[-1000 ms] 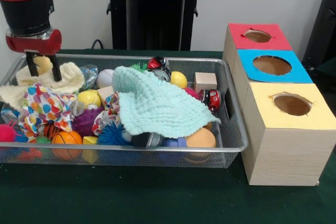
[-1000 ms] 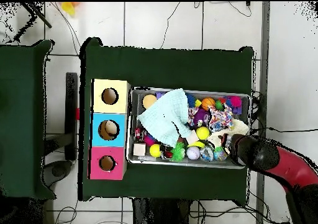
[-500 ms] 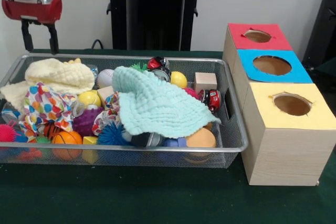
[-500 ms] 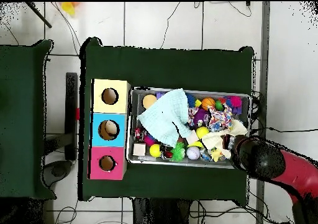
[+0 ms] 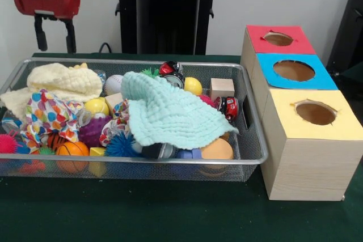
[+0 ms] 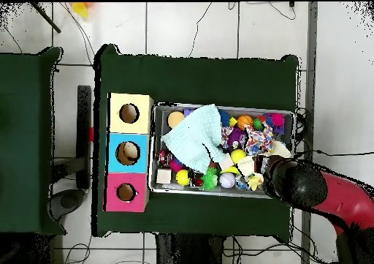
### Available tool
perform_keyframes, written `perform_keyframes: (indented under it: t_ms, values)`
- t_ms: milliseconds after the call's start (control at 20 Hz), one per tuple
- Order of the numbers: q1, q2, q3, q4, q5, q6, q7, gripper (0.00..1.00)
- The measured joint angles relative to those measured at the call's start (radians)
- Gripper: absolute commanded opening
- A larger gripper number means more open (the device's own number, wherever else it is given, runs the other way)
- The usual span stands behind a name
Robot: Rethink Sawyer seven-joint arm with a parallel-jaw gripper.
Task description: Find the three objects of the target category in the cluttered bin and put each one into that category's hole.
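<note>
1. The wire mesh bin [image 5: 249, 140] sits on the dark green table [image 5: 170, 213] and is heaped with mixed items. No single target category can be read from the pictures.
2. A mint green cloth [image 5: 170, 111] is draped across the middle of the bin, crumpled and ridged, its edge falling toward the front rim.
3. A cream yellow cloth [image 5: 62, 80] lies bunched in the back left corner in the front view, and just in front of it rests a polka-dot cloth [image 5: 48, 114] in many colours.
4. Round things show between the cloths: a small basketball [image 5: 72, 149] against the front mesh, a yellow ball [image 5: 193, 85] near the back, a white ball [image 5: 113, 84] beside the cream cloth, and a blue spiky ball [image 5: 121, 145] near the front.
5. A wooden block [image 5: 222, 88] stands toward the back right of the bin, with a red and black toy [image 5: 229, 107] just in front of it.
6. Beside the bin stands a row of three boxes with round holes in their tops – the red box [image 5: 281, 41] farthest back, the blue box [image 5: 295, 72] in the middle, the yellow box [image 5: 312, 117] nearest.
7. The gripper [image 5: 55, 37] hangs above the back left corner of the bin, clear of the cream cloth – its two dark fingers are spread apart with nothing between them.
8. The mint cloth hides much of the bin's middle; only slivers of things peek out under its edge.
9. In the overhead view the arm [image 6: 321, 191] covers that corner of the bin, and the gripper itself cannot be made out there.
</note>
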Motion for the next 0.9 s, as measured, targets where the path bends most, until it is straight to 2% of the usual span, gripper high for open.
perform_keyframes:
  t_ms: [450, 900]
  values:
    - [0.011, 0.050, 0.006, -0.004, 0.003, 0.000, 0.000, 1.00]
    - [0.028, 0.097, 0.009, -0.047, 0.010, 0.013, 0.000, 1.00]
